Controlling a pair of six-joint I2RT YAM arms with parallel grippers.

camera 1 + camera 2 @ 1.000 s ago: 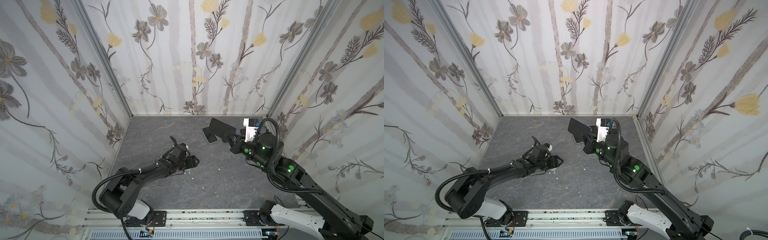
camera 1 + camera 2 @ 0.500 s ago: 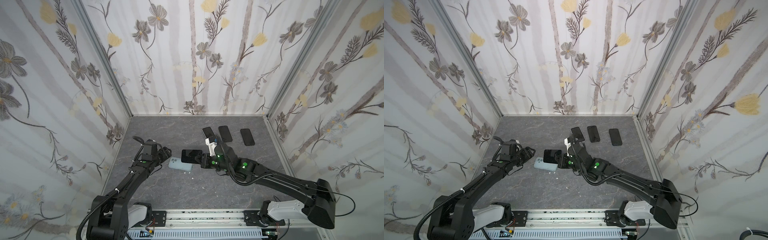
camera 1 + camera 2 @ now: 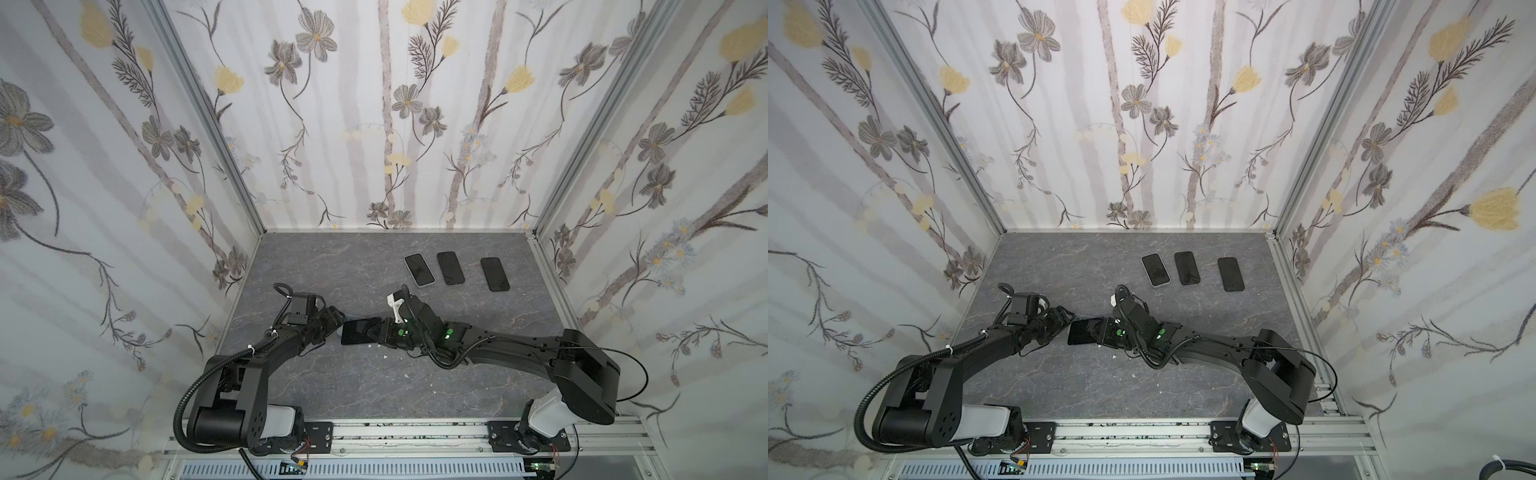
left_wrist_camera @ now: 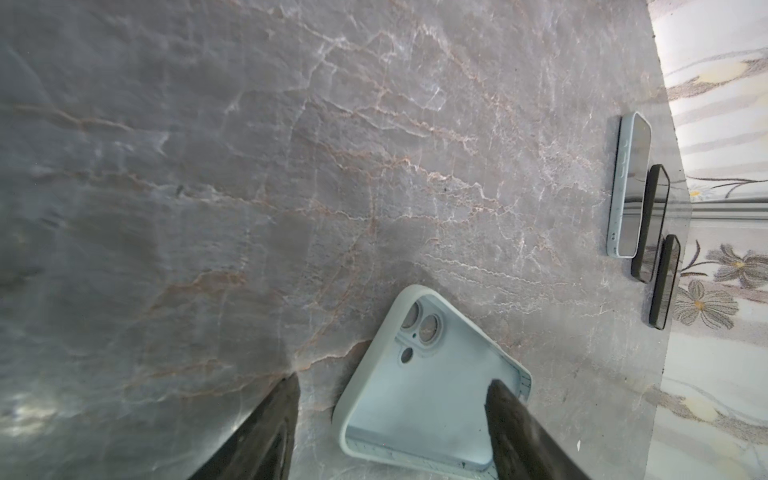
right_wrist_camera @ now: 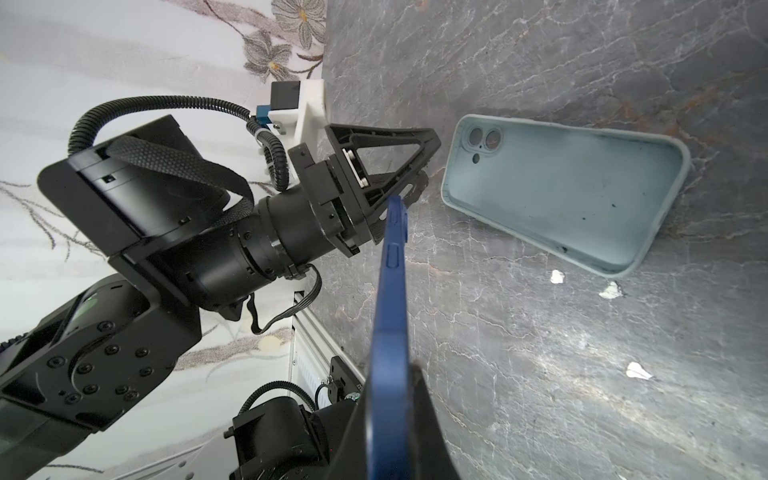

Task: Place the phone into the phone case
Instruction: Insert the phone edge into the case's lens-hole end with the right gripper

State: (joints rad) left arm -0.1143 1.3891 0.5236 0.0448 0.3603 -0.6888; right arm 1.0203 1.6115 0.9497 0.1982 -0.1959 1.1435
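Left gripper: jaws spread, nothing held. In the left wrist view, one finger is over bare bench and the other is over the open inside of the phone case; cannot tell if either touches. Case is pale blue, lying flat, hollow side up and empty, left of bench centre. In both top views it is mostly hidden under the phone, with only a pale sliver showing. Phone has a dark screen and blue edge and is not seated in the case; the right wrist view shows it clear of the case. Right gripper is clenched on the phone's right end. A few white crumbs lie near the case. Far right rear: a row of three phones, flat, well apart from both grippers.
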